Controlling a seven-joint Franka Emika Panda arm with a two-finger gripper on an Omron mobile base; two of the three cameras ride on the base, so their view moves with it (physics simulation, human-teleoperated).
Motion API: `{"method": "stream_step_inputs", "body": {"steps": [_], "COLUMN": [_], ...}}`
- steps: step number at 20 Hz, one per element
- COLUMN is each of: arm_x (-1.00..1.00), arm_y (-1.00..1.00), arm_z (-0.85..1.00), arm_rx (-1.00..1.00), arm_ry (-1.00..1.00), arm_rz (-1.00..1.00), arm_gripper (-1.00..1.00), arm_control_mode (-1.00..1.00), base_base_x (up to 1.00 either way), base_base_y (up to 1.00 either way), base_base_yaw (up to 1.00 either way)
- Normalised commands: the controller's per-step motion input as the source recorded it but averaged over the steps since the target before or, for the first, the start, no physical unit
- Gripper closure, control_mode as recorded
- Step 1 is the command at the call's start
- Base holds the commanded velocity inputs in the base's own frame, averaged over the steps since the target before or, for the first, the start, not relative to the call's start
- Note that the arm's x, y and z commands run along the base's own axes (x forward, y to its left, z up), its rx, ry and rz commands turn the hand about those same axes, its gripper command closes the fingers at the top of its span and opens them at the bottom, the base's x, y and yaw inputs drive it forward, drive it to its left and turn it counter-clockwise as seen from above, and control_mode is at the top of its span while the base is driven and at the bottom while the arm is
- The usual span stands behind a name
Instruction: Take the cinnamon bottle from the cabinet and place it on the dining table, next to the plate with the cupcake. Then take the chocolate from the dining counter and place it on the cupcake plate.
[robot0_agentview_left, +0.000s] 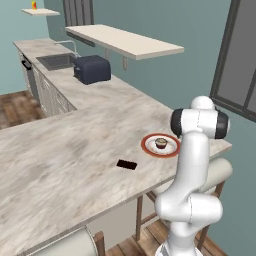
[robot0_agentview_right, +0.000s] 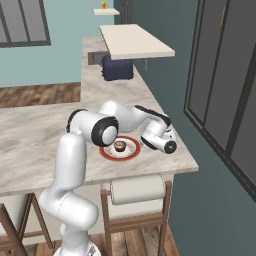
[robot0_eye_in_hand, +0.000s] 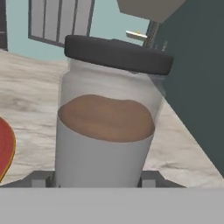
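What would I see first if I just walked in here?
The big white robot arm, bent low over the marbled table. Right by it sits a red-rimmed plate with a tiny cupcake. In the hand view the cinnamon bottle stands upright on the table, close up, between the finger tips.

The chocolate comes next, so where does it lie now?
In the left base view the chocolate lies flat on the dining counter, a little left of and nearer than the plate holding the cupcake.

A cupcake (robot0_agentview_left: 161, 143) sits on a red-rimmed plate (robot0_agentview_left: 150, 148) on the worktop (robot0_agentview_left: 65, 150). A chocolate (robot0_agentview_left: 126, 164) lies near the plate.
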Motion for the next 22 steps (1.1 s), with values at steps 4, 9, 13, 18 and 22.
{"method": "stream_step_inputs", "body": {"steps": [4, 9, 13, 18, 22], "arm_x": [0.02, 0.0, -0.01, -0.03, -0.04], "arm_y": [-0.08, -0.03, 0.0, -0.01, 0.0], "arm_z": [-0.34, -0.32, -0.35, -0.33, -0.3], "arm_rx": [-0.01, -0.01, -0.03, -0.04, -0.03], "arm_ry": [-0.01, -0.04, -0.09, -0.09, -0.05], "arm_rz": [-0.07, -0.05, -0.04, -0.05, -0.04], "arm_gripper": [-1.0, -1.0, -1.0, -1.0, -1.0], "arm_control_mode": [-1.0, -1.0, -1.0, -1.0, -1.0], "base_base_x": [0.0, 0.0, 0.0, 0.0, 0.0], "base_base_y": [0.0, 0.0, 0.0, 0.0, 0.0], "base_base_yaw": [0.0, 0.0, 0.0, 0.0, 0.0]}}
